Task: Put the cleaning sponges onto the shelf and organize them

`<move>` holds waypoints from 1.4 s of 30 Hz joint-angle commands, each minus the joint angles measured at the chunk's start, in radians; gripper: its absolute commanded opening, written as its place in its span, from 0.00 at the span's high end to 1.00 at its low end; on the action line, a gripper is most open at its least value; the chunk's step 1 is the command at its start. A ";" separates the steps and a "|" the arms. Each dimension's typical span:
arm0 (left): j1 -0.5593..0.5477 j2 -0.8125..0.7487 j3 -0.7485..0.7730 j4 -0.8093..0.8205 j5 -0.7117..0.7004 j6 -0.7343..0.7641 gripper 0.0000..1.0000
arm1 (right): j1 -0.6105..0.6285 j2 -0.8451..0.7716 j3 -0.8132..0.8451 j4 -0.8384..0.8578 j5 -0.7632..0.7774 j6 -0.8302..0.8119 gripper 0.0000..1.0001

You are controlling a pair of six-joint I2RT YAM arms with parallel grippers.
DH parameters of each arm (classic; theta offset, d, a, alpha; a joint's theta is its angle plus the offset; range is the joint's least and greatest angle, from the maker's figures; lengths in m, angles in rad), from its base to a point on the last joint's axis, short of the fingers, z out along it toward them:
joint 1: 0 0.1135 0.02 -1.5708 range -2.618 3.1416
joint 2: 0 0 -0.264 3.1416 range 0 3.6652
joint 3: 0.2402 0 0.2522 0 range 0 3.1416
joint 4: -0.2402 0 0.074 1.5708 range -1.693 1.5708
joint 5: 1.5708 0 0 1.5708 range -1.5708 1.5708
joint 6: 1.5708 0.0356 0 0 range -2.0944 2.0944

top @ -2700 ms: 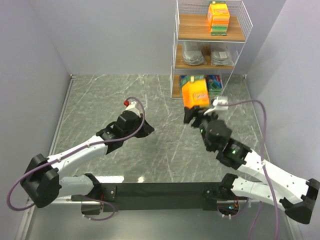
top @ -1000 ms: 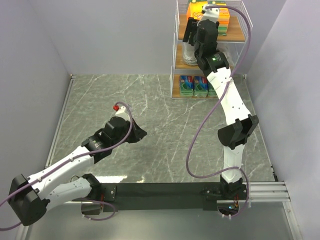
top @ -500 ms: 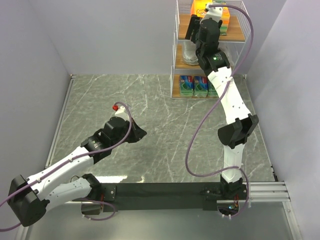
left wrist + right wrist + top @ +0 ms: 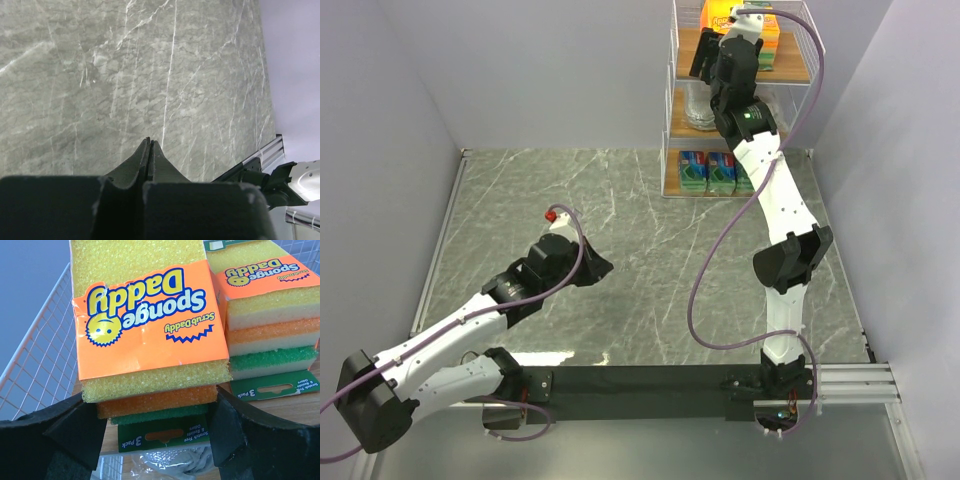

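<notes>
My right gripper [image 4: 712,40] is up at the top tier of the white wire shelf [image 4: 790,75], shut on an orange sponge pack [image 4: 150,335]; its fingers [image 4: 75,427] press the pack's two sides. A second orange pack [image 4: 270,310] stands right beside it on the wooden board [image 4: 300,415]. A silvery grey pack [image 4: 175,462] shows below, on the middle tier [image 4: 695,105]. Blue-and-green packs [image 4: 708,170] stand on the bottom tier. My left gripper [image 4: 603,268] is shut and empty over the marble table [image 4: 150,75].
The shelf stands at the table's far right against the back wall. Its wire mesh side [image 4: 40,375] rises just left of the held pack. Grey walls close in the table on the left, back and right. A black bar [image 4: 640,380] runs along the near edge.
My right arm has lifted the orange pack from above the table to the top tier, beside the other orange pack. My left arm has drawn back slightly to the left.
</notes>
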 commanded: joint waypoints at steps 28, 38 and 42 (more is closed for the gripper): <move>-0.003 -0.047 -0.036 0.002 -0.020 -0.031 1.00 | -0.004 -0.042 0.018 0.043 -0.006 -0.009 0.14; -0.003 -0.042 -0.043 0.019 -0.012 -0.035 1.00 | -0.004 -0.099 -0.010 -0.009 0.037 -0.026 0.13; -0.003 -0.039 -0.045 0.020 -0.010 -0.035 0.99 | -0.004 -0.067 0.030 -0.064 -0.017 -0.035 0.12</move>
